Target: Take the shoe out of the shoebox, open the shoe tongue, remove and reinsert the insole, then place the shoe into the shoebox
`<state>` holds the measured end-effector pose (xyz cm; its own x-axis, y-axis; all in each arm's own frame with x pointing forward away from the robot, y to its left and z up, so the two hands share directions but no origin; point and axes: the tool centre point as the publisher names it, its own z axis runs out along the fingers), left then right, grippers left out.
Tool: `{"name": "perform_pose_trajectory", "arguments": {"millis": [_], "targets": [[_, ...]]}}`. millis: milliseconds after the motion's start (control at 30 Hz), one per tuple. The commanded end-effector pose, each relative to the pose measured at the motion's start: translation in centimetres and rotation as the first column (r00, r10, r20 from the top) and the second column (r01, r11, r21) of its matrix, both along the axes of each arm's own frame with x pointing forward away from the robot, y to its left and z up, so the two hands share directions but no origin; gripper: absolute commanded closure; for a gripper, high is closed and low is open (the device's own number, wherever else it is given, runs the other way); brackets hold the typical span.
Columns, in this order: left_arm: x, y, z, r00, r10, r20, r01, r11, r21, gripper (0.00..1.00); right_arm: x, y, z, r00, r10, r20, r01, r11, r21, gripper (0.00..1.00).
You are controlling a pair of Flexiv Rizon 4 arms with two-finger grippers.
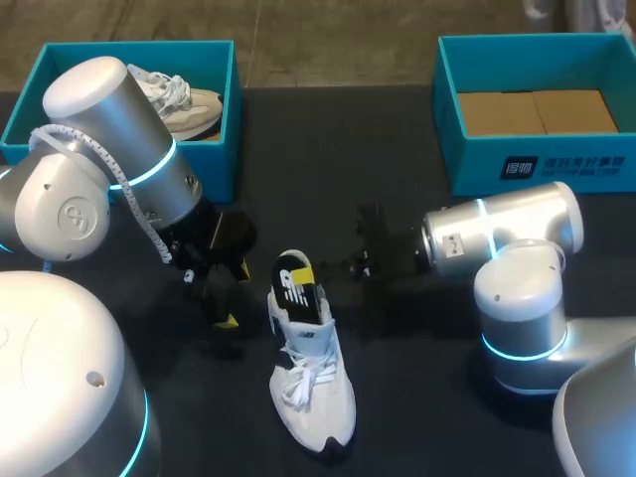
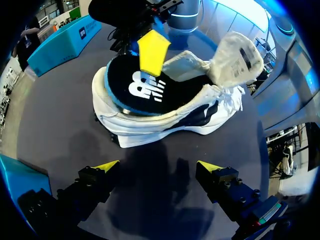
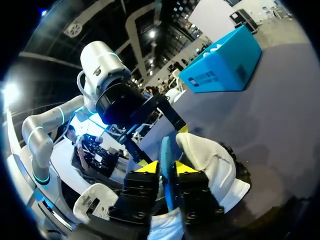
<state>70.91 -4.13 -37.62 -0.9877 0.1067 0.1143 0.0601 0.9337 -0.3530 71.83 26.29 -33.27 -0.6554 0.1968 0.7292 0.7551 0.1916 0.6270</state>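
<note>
The shoe (image 1: 310, 383) lies out of the boxes on the table (image 1: 427, 397), about midway across and toward the near edge. Its toe points to that edge and its heel to the far one. Its tongue (image 2: 237, 57) is folded forward over the laces. The insole (image 1: 296, 283), black on top with a blue rim, stands partly lifted out of the heel opening.

The right gripper (image 3: 167, 167) pinches the insole's raised edge between both yellow tips. That arm comes in from the right edge with its wrist lying roughly level, pointing across the table at the heel. The left gripper (image 2: 159, 167) sits low over the table just beside the shoe on the left. Its fingertips (image 2: 107, 166) are spread wide with only bare cloth between them. Its arm slants down from the left edge.

There are two shoes, two boxes and two arms. The second shoe (image 1: 184, 104) lies inside the left box (image 1: 224, 60) at the far left corner. The right box (image 1: 447, 109), at the far right corner, holds flat cardboard (image 1: 537, 111). Both boxes are teal and lidless, and the table is covered in black cloth.
</note>
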Motion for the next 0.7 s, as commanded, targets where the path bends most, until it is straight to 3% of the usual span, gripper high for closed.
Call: {"name": "perform_pose_trajectory", "arguments": {"millis": [33, 700], "targets": [[-0.1, 0.0, 0.0, 1.000, 0.001, 0.002, -0.001, 1.000, 0.001, 0.00, 0.2, 0.0, -0.6, 1.000, -0.020, -0.021, 0.020, 1.000, -0.003, 1.00], [-0.1, 0.0, 0.0, 1.000, 0.001, 0.002, -0.001, 1.000, 0.001, 0.00, -2.0, -0.9, -2.8, 0.981, -0.090, -0.173, 0.065, 0.988, -0.143, 1.00]]}}
